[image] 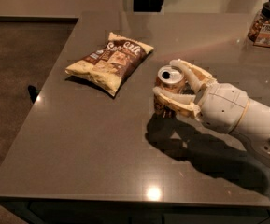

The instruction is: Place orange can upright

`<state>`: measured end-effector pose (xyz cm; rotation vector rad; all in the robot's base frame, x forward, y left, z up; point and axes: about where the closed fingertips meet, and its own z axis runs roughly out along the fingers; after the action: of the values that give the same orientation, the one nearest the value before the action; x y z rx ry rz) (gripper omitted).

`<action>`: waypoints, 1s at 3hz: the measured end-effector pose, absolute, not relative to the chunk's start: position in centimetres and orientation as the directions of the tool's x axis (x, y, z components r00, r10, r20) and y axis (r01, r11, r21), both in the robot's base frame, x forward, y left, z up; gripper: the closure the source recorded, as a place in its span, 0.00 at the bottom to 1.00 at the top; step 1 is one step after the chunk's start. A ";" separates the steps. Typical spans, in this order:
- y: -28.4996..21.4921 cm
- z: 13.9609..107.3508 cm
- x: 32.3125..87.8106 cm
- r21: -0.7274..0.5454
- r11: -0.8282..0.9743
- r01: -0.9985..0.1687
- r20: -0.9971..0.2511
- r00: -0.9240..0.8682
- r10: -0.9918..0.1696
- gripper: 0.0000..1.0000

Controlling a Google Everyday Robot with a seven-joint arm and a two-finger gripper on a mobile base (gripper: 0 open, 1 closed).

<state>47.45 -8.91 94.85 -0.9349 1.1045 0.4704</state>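
The orange can (pixel 169 85) stands about upright near the middle of the grey table (pixel 102 139), its silver top with pull tab facing up. My gripper (pixel 165 80) reaches in from the right on a white arm. Its two pale fingers (pixel 174 98) wrap around the can's body, one behind and one in front. The can's lower end is at or just above the tabletop; I cannot tell whether it touches.
A tan chip bag (pixel 110 62) lies flat to the left of the can. A jar with a label (pixel 266 24) stands at the far right back corner. The table's left edge drops to a dark floor.
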 end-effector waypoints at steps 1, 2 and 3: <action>-9.2 94.2 47.6 -0.387 0.558 -0.734 -0.912 0.393 -0.115 1.00; -9.4 93.6 47.8 -0.370 0.566 -0.737 -0.921 0.371 -0.119 1.00; -9.6 93.0 48.0 -0.347 0.588 -0.730 -0.932 0.336 -0.133 0.87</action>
<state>47.95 -9.65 92.98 -0.8918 1.1902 0.4654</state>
